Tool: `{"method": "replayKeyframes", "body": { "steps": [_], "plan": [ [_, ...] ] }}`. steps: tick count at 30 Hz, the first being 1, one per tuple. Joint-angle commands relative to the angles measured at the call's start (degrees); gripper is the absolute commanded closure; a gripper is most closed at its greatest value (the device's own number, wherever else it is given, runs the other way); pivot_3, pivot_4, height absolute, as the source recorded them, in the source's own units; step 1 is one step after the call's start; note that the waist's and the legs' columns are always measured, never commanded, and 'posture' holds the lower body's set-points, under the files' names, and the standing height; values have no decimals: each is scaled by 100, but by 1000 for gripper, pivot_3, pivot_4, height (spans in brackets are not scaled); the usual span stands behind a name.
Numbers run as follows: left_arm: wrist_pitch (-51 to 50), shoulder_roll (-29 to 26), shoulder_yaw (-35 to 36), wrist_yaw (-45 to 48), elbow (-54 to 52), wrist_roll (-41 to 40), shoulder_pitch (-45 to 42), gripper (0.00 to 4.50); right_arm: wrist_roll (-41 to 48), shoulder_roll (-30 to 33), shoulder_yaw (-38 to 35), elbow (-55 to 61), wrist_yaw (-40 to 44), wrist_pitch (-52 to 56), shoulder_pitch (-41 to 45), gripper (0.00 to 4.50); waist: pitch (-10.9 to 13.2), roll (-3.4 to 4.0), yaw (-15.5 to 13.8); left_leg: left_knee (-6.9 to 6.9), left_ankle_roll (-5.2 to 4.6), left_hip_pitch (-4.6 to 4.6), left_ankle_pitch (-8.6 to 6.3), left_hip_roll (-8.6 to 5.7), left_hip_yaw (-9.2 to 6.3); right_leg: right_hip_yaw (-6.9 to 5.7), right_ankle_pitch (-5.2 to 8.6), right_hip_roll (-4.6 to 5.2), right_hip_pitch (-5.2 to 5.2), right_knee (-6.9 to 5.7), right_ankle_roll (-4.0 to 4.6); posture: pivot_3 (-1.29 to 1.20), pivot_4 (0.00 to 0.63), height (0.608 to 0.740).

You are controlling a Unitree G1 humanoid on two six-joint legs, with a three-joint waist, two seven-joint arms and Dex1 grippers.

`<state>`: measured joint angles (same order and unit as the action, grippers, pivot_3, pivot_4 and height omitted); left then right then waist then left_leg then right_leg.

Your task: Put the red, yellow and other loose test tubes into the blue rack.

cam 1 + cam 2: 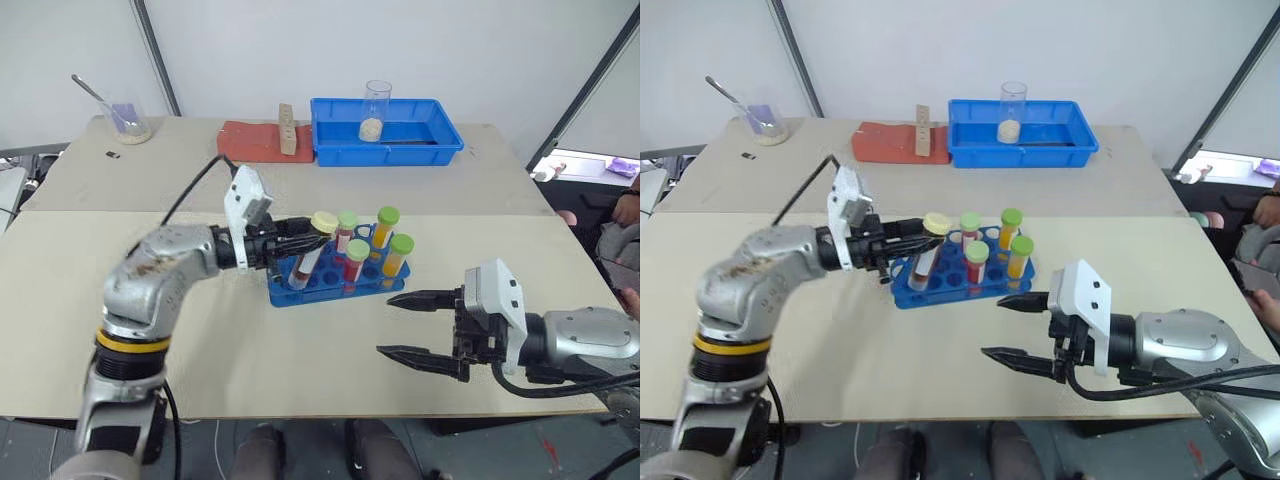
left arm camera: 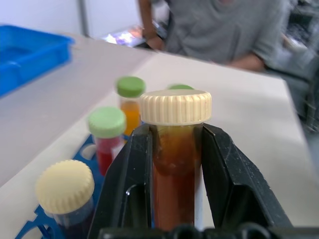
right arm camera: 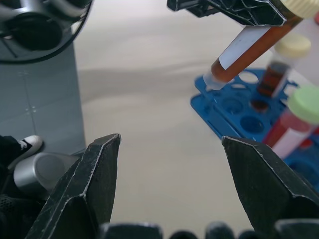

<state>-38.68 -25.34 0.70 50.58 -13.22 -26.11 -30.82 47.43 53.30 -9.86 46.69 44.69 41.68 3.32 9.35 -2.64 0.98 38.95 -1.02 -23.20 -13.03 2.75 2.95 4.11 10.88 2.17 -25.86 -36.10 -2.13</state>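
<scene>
Item one, far left of my table [image 1: 90,260]: a glass beaker [image 1: 128,122] with a spoon in it, no marking I can read. Item two: my left gripper [image 1: 300,240], jaws clamped on a cream-capped tube [image 1: 312,250] of red-brown liquid, held tilted over the near left corner of the blue rack [image 1: 335,280], its tip just above the holes and not seated. The tube carries a white label strip; I see no writing on it. Item three: the rack itself, mid-table, holding several green-capped tubes, red [image 1: 354,262] and orange [image 1: 398,254], and another cream-capped one seen from the left wrist [image 2: 65,191]. Item four, behind the rack: a red mat [image 1: 255,142] with a wooden strip, then a blue tray [image 1: 385,135] containing a clear cup [image 1: 375,108]; no brand legible. Item five: my right gripper [image 1: 425,325], jaws spread wide and empty, hovering near the rack's right side.
</scene>
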Motion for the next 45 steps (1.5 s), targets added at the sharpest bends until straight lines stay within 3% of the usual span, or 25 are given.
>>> {"method": "replayKeyframes", "body": {
  "steps": [1,11,43,45],
  "plan": [
    [808,250,-108,-300,78,291,167,3583,54,14,-175,206,-124,-28,-6,842,0,0,-19,1,0,0,0,0,0,0,0,0,2,0,-1,0,150,740],
    [1594,894,-417,-744,604,602,260,3583,256,85,-299,335,-387,126,-133,842,0,-1,-38,7,0,7,0,-5,-2,-1,-2,7,40,32,-4,0,150,740],
    [2647,883,-449,-1073,545,779,1350,3583,-55,16,-44,231,-1038,276,172,842,-1,1,-13,-1,1,33,-1,-2,-4,-6,21,9,63,35,27,0,150,740],
    [2669,799,-438,-993,544,750,1384,2563,-62,21,-51,204,-1030,274,178,842,-1,1,-11,-2,1,34,-1,-1,-4,-6,21,8,63,34,28,0,150,740]
  ]
}}
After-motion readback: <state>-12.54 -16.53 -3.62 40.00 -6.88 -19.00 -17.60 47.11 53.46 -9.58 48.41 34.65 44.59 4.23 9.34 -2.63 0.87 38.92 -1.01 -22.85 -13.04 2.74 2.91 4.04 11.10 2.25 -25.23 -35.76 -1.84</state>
